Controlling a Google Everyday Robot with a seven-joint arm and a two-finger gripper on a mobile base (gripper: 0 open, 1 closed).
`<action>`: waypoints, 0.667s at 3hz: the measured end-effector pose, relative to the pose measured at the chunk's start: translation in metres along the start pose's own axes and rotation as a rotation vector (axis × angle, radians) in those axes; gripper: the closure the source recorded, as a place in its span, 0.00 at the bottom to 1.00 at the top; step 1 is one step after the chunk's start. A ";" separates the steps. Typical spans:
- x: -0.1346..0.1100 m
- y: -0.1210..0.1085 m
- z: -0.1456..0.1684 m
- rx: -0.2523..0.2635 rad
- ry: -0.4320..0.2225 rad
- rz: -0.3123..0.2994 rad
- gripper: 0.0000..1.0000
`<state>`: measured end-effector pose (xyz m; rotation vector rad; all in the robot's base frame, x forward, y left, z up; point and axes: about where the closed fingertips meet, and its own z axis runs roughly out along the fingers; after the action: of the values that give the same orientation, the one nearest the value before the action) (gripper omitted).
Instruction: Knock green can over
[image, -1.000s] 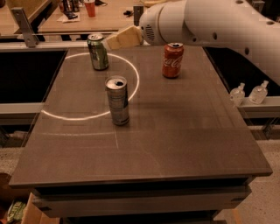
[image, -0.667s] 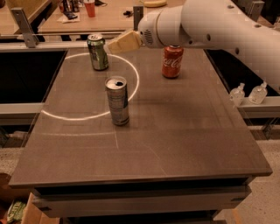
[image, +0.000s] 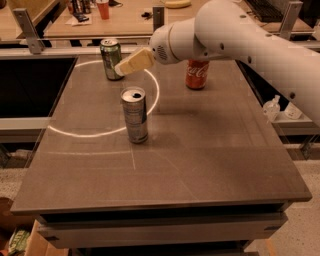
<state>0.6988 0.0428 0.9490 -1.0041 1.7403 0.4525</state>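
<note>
The green can (image: 111, 58) stands upright near the table's far left edge, with pale label markings and a silver top. My gripper (image: 125, 65) reaches in from the right on a white arm (image: 240, 35). Its beige tip sits just right of the green can, at about mid-height, very close to it or touching it. A red Coca-Cola can (image: 197, 74) stands upright at the far right, partly hidden behind my arm. A taller slim silver-grey can (image: 135, 115) stands upright in the middle, in front of the gripper.
The dark grey table (image: 215, 150) bears a white painted arc (image: 85, 133) around the left cans. A wooden bench (image: 130, 20) with cups and clutter stands behind. Two small bottles (image: 280, 107) sit off the table's right edge.
My arm has swung left and slightly toward the camera, bringing the gripper tip right beside the green can. All three cans stand where they were.
</note>
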 end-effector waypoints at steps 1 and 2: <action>0.010 0.003 0.013 0.016 0.010 -0.021 0.00; 0.012 -0.005 0.031 0.086 -0.012 -0.041 0.00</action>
<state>0.7200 0.0564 0.9265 -0.9717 1.7109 0.3543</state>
